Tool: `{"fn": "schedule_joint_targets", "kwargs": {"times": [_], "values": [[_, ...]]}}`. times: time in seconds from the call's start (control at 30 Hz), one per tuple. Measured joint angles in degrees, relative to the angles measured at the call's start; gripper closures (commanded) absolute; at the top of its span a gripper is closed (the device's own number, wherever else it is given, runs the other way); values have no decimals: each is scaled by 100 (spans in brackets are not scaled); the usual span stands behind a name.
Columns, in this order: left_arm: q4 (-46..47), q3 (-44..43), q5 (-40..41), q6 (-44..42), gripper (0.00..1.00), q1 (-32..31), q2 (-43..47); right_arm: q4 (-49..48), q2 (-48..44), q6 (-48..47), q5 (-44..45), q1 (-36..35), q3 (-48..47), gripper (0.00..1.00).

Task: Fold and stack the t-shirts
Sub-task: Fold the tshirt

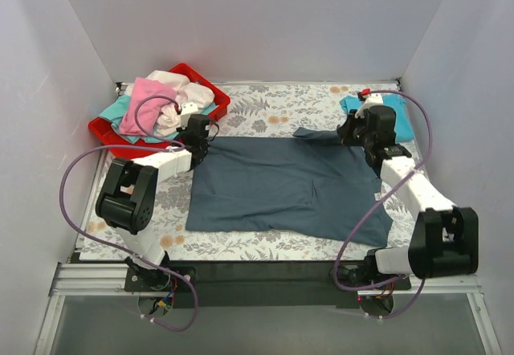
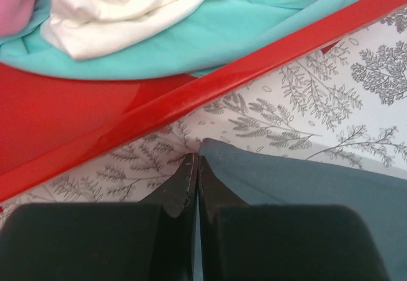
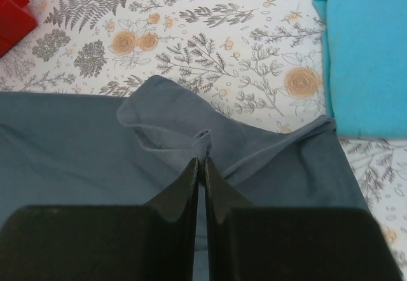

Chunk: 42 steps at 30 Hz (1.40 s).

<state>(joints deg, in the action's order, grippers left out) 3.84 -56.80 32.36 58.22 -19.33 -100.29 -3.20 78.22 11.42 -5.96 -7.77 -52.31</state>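
The large slate grey-blue t-shirt [image 1: 281, 185] lies spread flat on the floral cover. My left gripper [image 1: 197, 140] is shut on its far left corner [image 2: 213, 150], next to the red tray. My right gripper [image 1: 353, 134] is shut on a pinched fold of its far right part [image 3: 203, 142], where a sleeve flap [image 3: 162, 100] is turned over. A folded turquoise t-shirt [image 1: 392, 114] lies at the far right and also shows in the right wrist view [image 3: 365, 52]. Pink [image 1: 148, 102], cream-white [image 1: 193, 94] and teal [image 1: 120, 122] t-shirts are heaped in the tray.
The red plastic tray [image 1: 210, 86] stands at the far left; its rim [image 2: 210, 84] runs just beyond my left fingertips. White walls close in the table on three sides. A black bar [image 1: 265, 271] runs along the near edge.
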Motion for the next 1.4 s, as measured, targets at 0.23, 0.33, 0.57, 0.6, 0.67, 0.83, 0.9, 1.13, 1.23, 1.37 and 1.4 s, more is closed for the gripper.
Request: {"fn": "schedule_joint_targets", "kwargs": {"times": [0.23, 0.33, 0.57, 0.6, 0.67, 0.83, 0.9, 1.13, 1.23, 1.37, 1.4], "values": [[-31, 752, -28, 348, 100, 0, 868, 662, -1869, 22, 640, -136, 765, 99], [-33, 957, -87, 463, 100, 0, 1169, 1047, -2424, 20, 909, -140, 907, 99], [-20, 1504, -321, 710, 100, 0, 1757, 2135, -3565, 31, 1220, -142, 1464, 99], [-31, 1600, -345, 745, 100, 0, 1867, 2317, -3727, 33, 1255, -142, 1497, 99], [-63, 1805, -391, 815, 100, 0, 2135, 2614, -4057, 46, 1329, -142, 1539, 99], [-162, 2229, -529, 986, 100, 0, 2892, 3093, -4793, 164, 1268, -142, 1563, 99], [-188, 2398, -603, 1045, 100, 0, 3204, 3241, -4970, 210, 1193, -144, 1552, 99], [-422, 2839, -807, 1231, 100, -24, 4103, 3963, -5331, 339, 1040, -162, 1263, 99], [-546, 2951, -890, 1285, 100, -39, 4435, 4253, -5497, 341, 1045, -162, 944, 99], [-682, 3021, -997, 1355, 100, -55, 4664, 4548, -5772, 341, 1064, -162, 706, 99], [-713, 3021, -1040, 1364, 100, -59, 4673, 4603, -5823, 341, 1073, -162, 693, 99]]}}
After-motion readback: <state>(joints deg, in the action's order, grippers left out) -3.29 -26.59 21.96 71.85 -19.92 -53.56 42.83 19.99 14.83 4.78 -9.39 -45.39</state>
